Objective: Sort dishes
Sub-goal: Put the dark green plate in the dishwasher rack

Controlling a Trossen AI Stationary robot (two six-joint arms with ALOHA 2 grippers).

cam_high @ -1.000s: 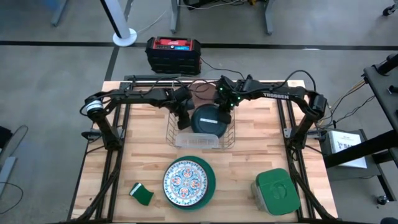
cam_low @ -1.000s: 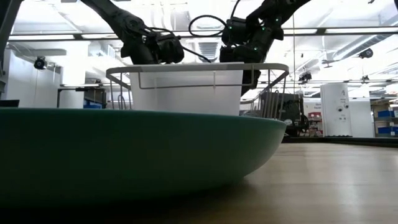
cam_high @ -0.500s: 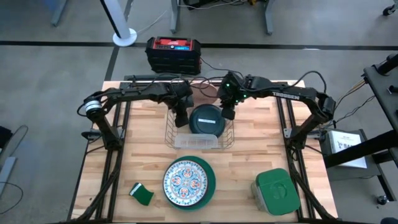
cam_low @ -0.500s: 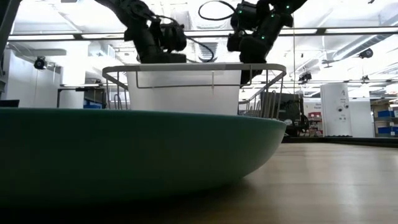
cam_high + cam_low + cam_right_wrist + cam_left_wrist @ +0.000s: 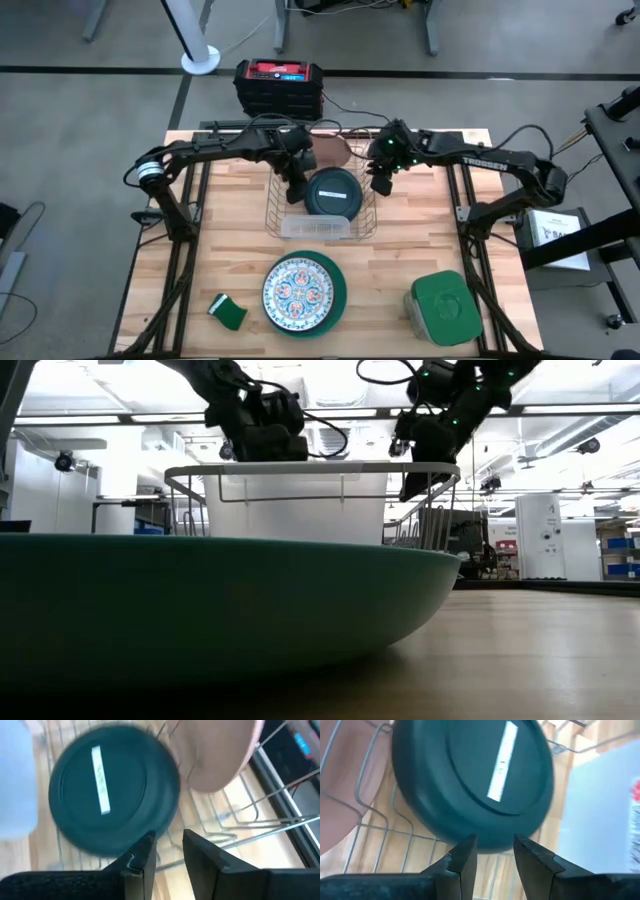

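The dark teal plate (image 5: 335, 192) lies bottom up in the wire rack (image 5: 276, 222), resting on its wires. Behind it the salmon-pink plate (image 5: 331, 152) stands at the rack's far end. The white ornamented plate (image 5: 298, 290) sits on the bright teal-green plate (image 5: 341, 290) near the table's near edge. My left gripper (image 5: 296, 190) is open above the dark plate's left rim (image 5: 490, 847). My right gripper (image 5: 378, 184) is nearly shut just off the plate's right side (image 5: 169, 842).
A white tub (image 5: 315, 228) fills the rack's near end. A green sponge (image 5: 228, 311) lies near left and a green-lidded container (image 5: 443, 308) near right. A black and red case (image 5: 279, 86) stands beyond the far edge. Bare wood lies on both sides of the rack.
My right gripper has drawn away from over the dark teal plate toward the table's right and risen. My left gripper has risen a little at the plate's left rim. The plate stays in the rack.
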